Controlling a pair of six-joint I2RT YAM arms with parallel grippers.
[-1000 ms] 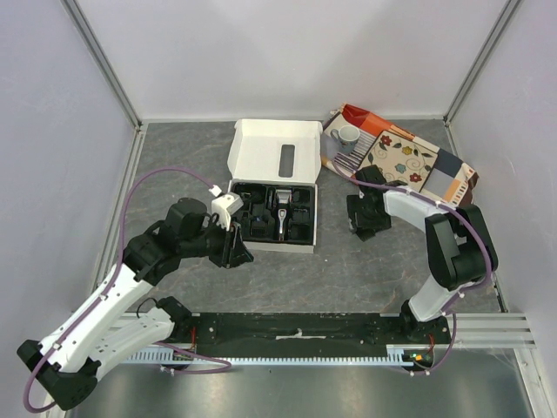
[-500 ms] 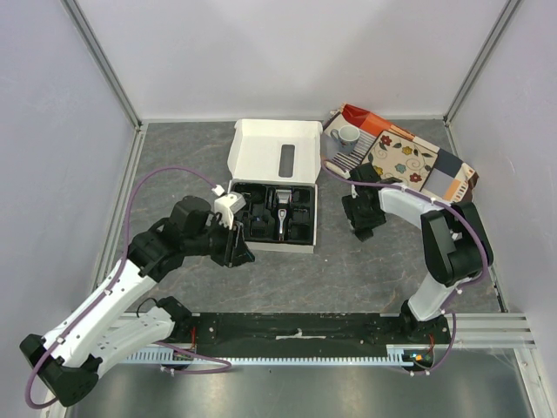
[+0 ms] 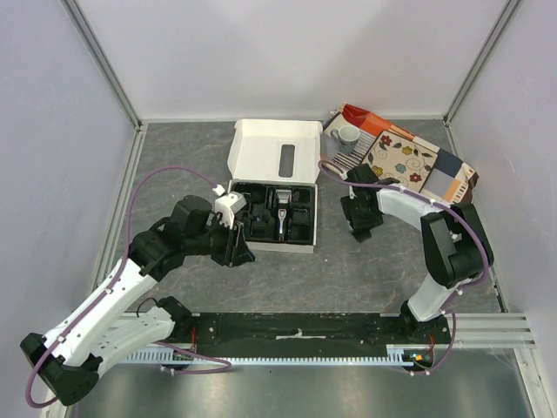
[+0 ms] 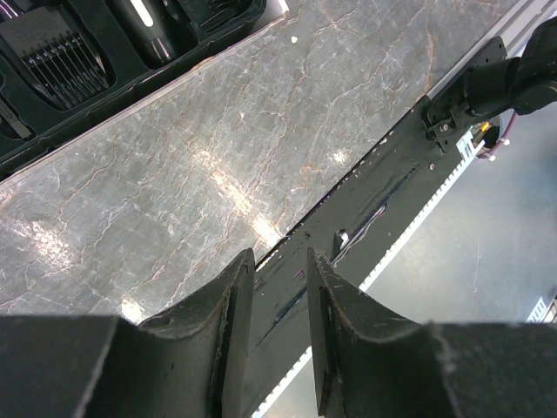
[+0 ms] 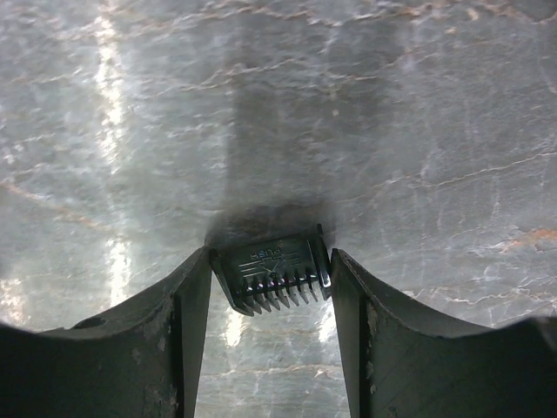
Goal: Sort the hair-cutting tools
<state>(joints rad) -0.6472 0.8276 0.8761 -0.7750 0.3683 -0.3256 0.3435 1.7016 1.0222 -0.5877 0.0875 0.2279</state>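
Note:
A black tray (image 3: 306, 235) in a white box holds the black-and-silver clipper (image 3: 281, 212) and several black comb attachments (image 3: 301, 198). My right gripper (image 3: 359, 231) stands right of the box, low over the table. In the right wrist view it (image 5: 271, 292) is shut on a small black comb attachment (image 5: 274, 272), teeth toward the camera. My left gripper (image 3: 239, 253) hangs just off the box's front left corner. In the left wrist view it (image 4: 280, 266) is nearly shut and empty, with a comb attachment (image 4: 57, 57) in the tray at top left.
The box's white lid (image 3: 274, 152) lies open behind the tray. A grey mug (image 3: 348, 137) and a patterned tray (image 3: 409, 161) sit at the back right. A black rail (image 3: 296, 331) runs along the near edge, also in the left wrist view (image 4: 383, 187).
My right gripper has shifted slightly left and away from me with the comb attachment in it. The left arm has barely moved.

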